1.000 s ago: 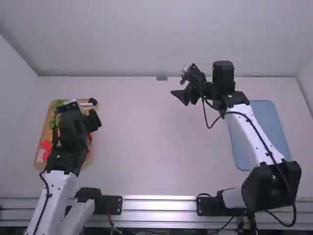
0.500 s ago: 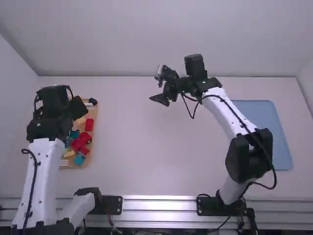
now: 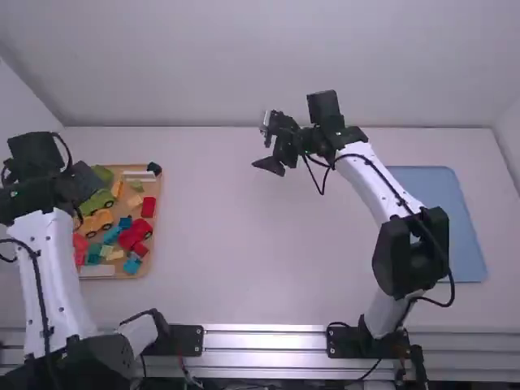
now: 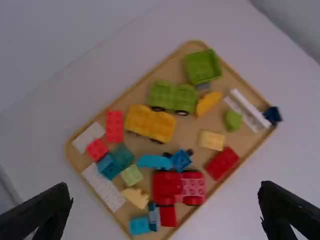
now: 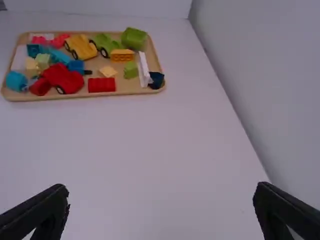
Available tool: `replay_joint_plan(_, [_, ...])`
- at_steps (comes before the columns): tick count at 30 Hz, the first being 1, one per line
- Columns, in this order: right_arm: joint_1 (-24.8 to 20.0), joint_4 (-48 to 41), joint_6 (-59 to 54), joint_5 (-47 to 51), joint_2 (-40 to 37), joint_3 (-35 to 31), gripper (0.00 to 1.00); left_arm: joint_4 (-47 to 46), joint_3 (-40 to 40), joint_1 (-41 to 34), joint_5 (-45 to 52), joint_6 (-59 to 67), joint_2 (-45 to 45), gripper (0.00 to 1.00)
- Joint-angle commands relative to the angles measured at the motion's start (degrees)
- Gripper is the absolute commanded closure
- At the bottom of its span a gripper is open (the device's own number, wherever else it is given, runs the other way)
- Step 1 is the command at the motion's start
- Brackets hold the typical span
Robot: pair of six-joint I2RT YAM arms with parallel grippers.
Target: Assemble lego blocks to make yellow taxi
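Left fingers (image 4: 47, 212): spread wide, with nothing between them.
Right fingers (image 5: 280, 212): also wide apart, gripping nothing.
Left gripper (image 3: 77, 183): above the left side of the wooden tray (image 4: 82, 167), empty.
Right gripper (image 3: 272, 165): over the far part of the white table (image 3: 260, 260), well apart from the tray.
Yellow wheeled base (image 4: 150, 124): on the tray, upright on its wheels, between a flat red brick (image 4: 114, 126) and the green wheeled base (image 4: 173, 96).
Yellow-orange curved block (image 4: 208, 103): near the green base, on the tray.
Pale yellow brick (image 4: 211, 140): lying between the curved block and a red brick (image 4: 222, 163).
Green open box (image 4: 202, 66): toward the tray's far end, just beside the green base.
Red vehicle (image 4: 175, 187): nearer the arm bases, among teal and blue pieces.
Dark blue block (image 4: 272, 115): at the tray's far right corner.
Blue mat (image 3: 459, 219): flat on the table's right side, partly behind the right arm.
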Motion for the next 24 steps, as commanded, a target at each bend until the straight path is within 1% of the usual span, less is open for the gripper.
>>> replay_joint_plan(1, [0.04, -0.07, -0.17, -0.39, 0.48, 2.19, 0.01, -0.70, 1.20, 3.78, 1.97, -0.04, 0.07, 0.01])
replay_joint_plan(5, [-0.22, 0.26, -0.26, -0.20, 0.48, 2.19, 0.01, -0.79, 1.18, 11.30, 8.76, 3.58, 0.07, 0.01])
replay_joint_plan(10, [0.13, 0.81, -0.26, -0.13, 0.48, 2.19, 0.01, -0.33, 1.16, 18.45, 12.22, 3.30, 0.46, 0.01])
replay_joint_plan(13, [0.09, 1.05, -0.26, -0.17, 0.48, 2.19, 0.01, 1.14, 1.18, 23.08, 19.67, 5.51, 2.71, 0.01])
replay_joint_plan(17, [0.17, 1.75, -0.24, -0.24, 0.48, 2.19, 0.01, 1.16, 1.86, 23.78, 24.96, 5.51, 6.38, 0.01])
replay_joint_plan(21, [0.11, 2.38, -0.26, -0.20, 0.48, 2.19, 0.01, 2.43, 4.13, 20.15, 29.92, 9.49, 11.80, 0.01])
replay_joint_plan(24, [0.17, 2.29, -0.22, -0.20, 0.48, 2.19, 0.01, 3.34, 7.15, 15.56, 28.63, 9.97, 15.10, 0.01])
